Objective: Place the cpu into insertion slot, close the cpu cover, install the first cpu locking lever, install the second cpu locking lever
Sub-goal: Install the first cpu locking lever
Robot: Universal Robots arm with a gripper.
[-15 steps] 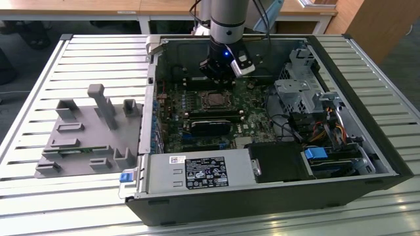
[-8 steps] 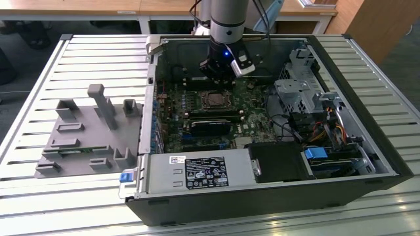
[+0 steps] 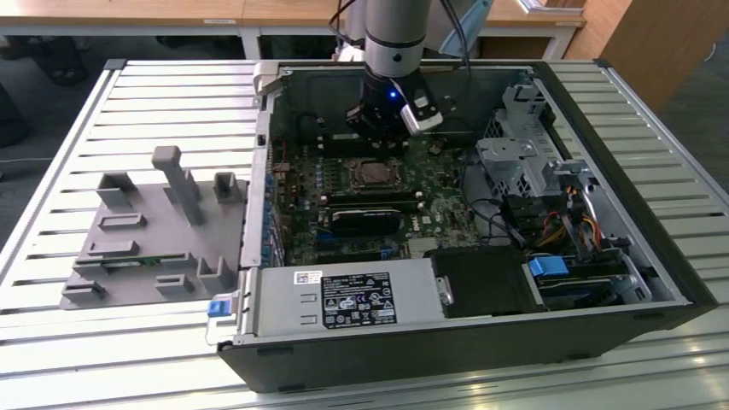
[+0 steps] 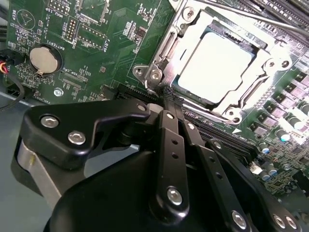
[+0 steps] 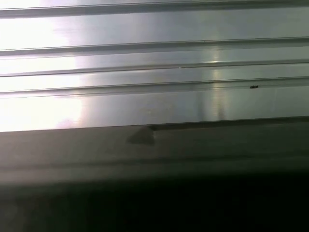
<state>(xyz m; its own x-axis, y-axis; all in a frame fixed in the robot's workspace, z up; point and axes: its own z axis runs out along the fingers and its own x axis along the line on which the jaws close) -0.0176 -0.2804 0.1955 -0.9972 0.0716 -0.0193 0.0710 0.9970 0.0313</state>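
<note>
Silver-grey square cpu (image 4: 216, 65) seated in silvery-rimmed insertion slot (image 4: 179, 77) under closed silvery frame cover (image 4: 260, 60); black gripper (image 4: 166, 99), fingers pinched together, empty, beside slot corner.

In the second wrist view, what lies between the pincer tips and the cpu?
The cpu cover's silvery frame edge with its corner screw; the pincer tips sit at that corner, and the cpu lies inside the frame's window.

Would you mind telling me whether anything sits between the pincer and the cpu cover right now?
Nothing visible does. In the second wrist view the pincer tips sit right at the corner of the cpu cover, which lies closed over the cpu, with black memory slots right beside them.
</note>
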